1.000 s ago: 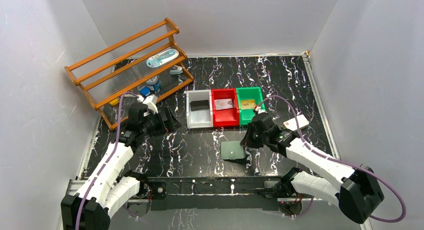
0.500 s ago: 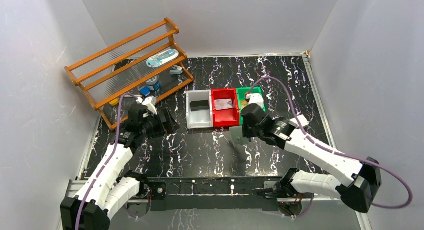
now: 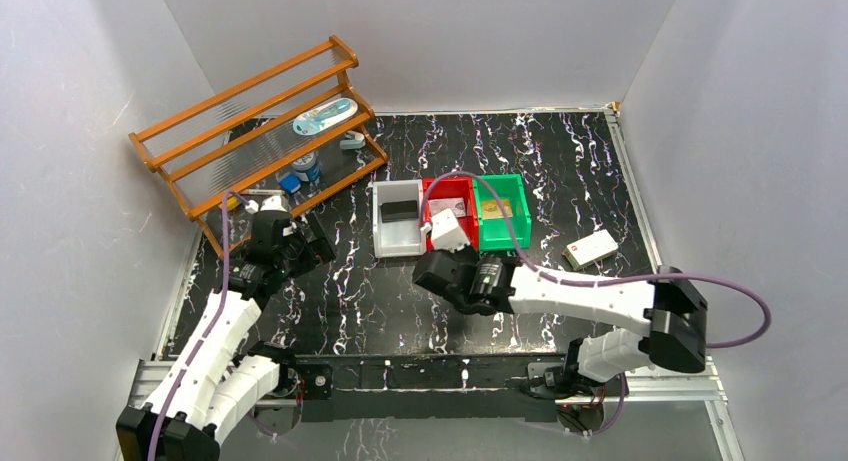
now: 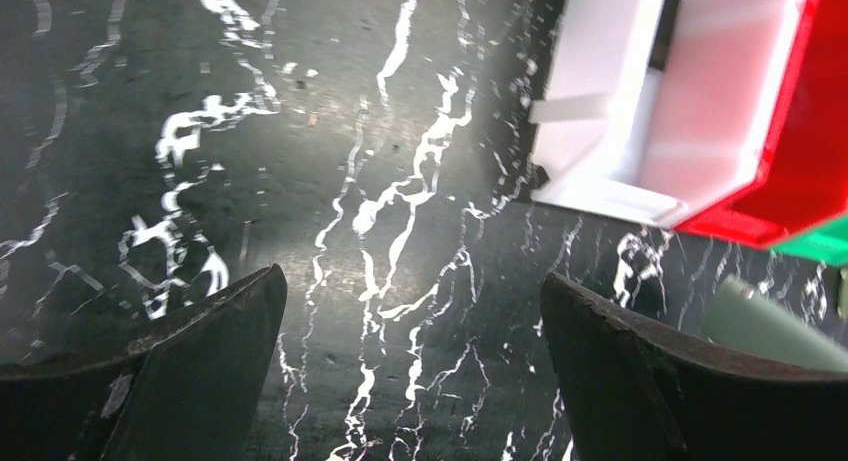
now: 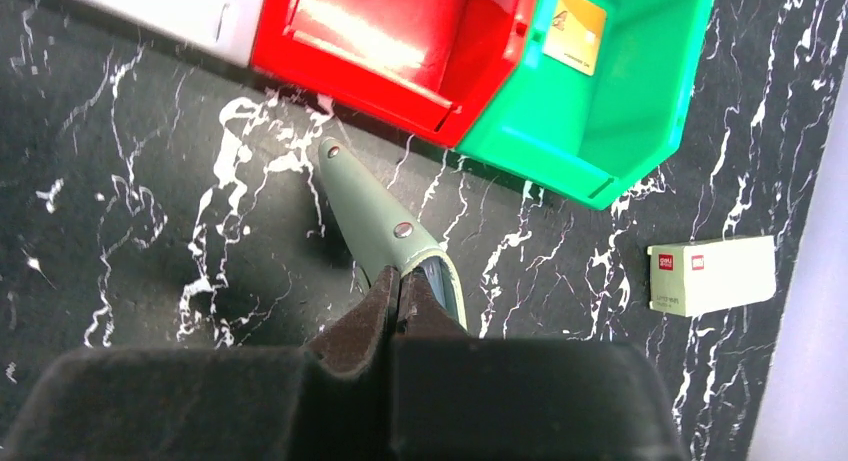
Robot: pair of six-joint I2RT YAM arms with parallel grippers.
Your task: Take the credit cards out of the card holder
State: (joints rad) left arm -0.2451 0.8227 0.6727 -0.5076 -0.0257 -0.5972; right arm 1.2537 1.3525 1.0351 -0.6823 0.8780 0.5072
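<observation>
The grey-green card holder (image 5: pixel 378 213) hangs edge-on in the right wrist view, well above the table in front of the bins. My right gripper (image 5: pixel 400 276) is shut on its near end. From above, that gripper (image 3: pixel 432 271) sits before the red bin (image 3: pixel 462 243) and hides the holder. A dark credit card (image 3: pixel 400 210) lies in the white bin (image 3: pixel 388 243). A gold one (image 5: pixel 574 31) lies in the green bin (image 5: pixel 600 131). My left gripper (image 4: pixel 412 276) stands open over bare table, left of the white bin (image 4: pixel 600 171). The holder's corner (image 4: pixel 765 326) shows at its right.
A wooden rack (image 3: pixel 260 131) holding small items stands at the back left. A white box with a red mark (image 3: pixel 590 248) lies on the table to the right of the green bin. Grey walls close in the black marble table on three sides.
My right arm has raised and turned the card holder in front of the bins. My left arm has drawn back slightly to the left.
</observation>
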